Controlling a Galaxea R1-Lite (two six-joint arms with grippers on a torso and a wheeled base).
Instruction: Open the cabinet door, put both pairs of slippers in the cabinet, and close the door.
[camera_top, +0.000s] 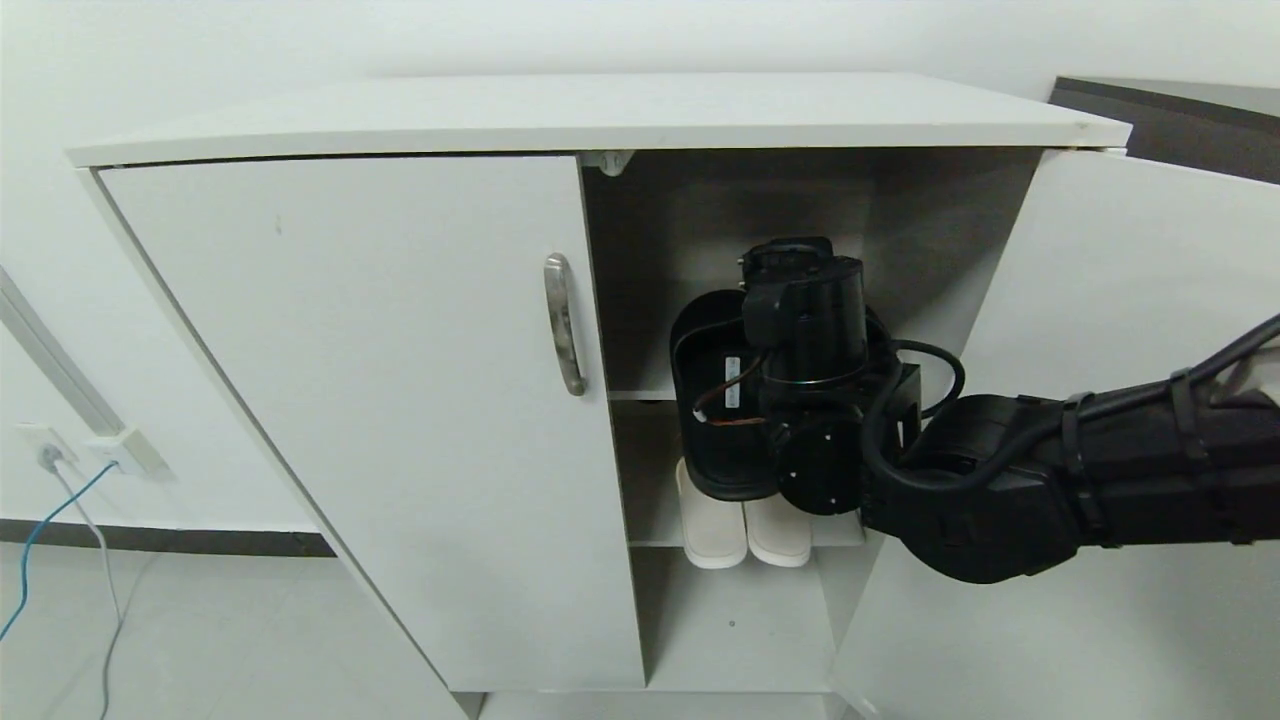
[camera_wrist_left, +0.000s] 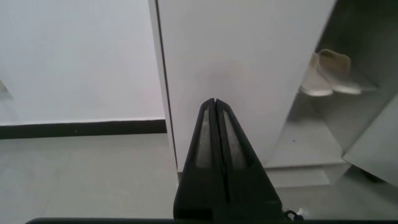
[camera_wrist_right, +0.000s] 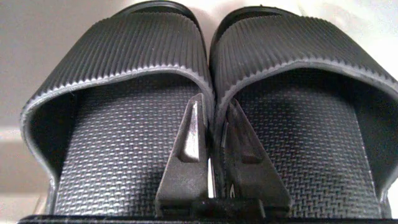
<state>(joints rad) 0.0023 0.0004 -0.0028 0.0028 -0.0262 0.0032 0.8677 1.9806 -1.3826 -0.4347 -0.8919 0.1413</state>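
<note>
Right gripper (camera_wrist_right: 214, 107) is clamped on the black slippers (camera_wrist_right: 134, 59). Its two fingers pinch the adjoining inner walls of the pair, so both slippers hang side by side from one grasp.

The head view places this load inside the open right half of the cabinet (camera_top: 600, 110). It sits about level with the upper shelf (camera_top: 640, 396) and above the white slippers (camera_top: 745, 528), which lie together on the lower shelf (camera_top: 655, 545).

The long axis of the black pair runs on from the fingers, with the toe ends away from the wrist. Seen from the head, it stands steep and points inward. Whether the soles touch a shelf cannot be determined, because the wrist hides the contact area.

Probable next step: set the pair down, release it, and withdraw along that same axis, back toward the opening.

Right door (camera_top: 1100, 300) stands swung open just beside the right arm, so this arm is the nearer one for closing it. Left door (camera_top: 350, 400) is shut. Left gripper (camera_wrist_left: 214, 155) is closed on nothing, low and outside the cabinet, facing its front.
</note>
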